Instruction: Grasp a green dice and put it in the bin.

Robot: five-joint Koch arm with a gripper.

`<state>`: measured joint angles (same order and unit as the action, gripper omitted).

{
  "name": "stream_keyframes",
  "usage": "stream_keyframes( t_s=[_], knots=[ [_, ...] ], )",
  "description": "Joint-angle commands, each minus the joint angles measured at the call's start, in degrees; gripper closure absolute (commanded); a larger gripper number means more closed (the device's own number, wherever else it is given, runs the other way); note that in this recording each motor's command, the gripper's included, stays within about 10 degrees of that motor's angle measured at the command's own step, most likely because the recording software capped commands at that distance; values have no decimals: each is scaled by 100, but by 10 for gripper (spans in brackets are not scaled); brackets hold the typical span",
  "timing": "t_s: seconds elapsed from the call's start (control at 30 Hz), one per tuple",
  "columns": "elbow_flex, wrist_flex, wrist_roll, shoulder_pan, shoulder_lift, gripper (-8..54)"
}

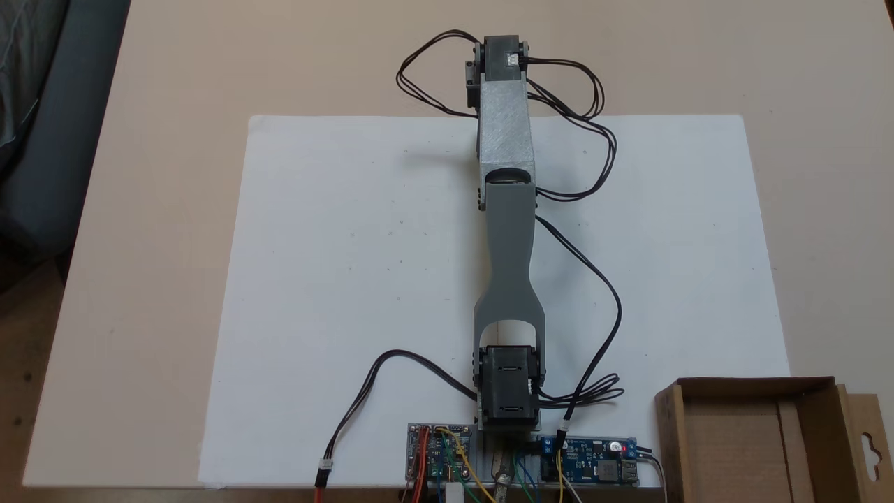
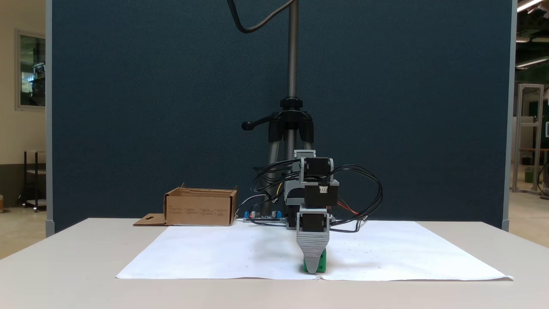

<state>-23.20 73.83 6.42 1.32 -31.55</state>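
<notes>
Arm stretched full out, gripper (image 2: 314, 267) pointing down at the far edge of the white paper sheet (image 1: 335, 279), opposite the base. Green dice (image 2: 322, 261) sits there on the sheet, right at the tip, green showing both sides of the grey jaw. Clenched on it or just around it? Can't tell, jaws line up one behind the other. Dice: small, bright green, rounded; pips not readable. Bin (image 1: 761, 447), brown cardboard, at the sheet's base-side corner. Tip: confirm firm squeeze before lifting, then raise clear of bin wall.
</notes>
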Motion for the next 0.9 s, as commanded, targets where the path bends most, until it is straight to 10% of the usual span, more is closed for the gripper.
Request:
stream_keyframes(
  t_s=[0.0,0.43,0.87],
  knots=[
    [26,308,229,-62,-624,336],
    [-870,870,272,-316,-3401,336],
    [-1714,396,-475,-1846,-4034,336]
  ],
)
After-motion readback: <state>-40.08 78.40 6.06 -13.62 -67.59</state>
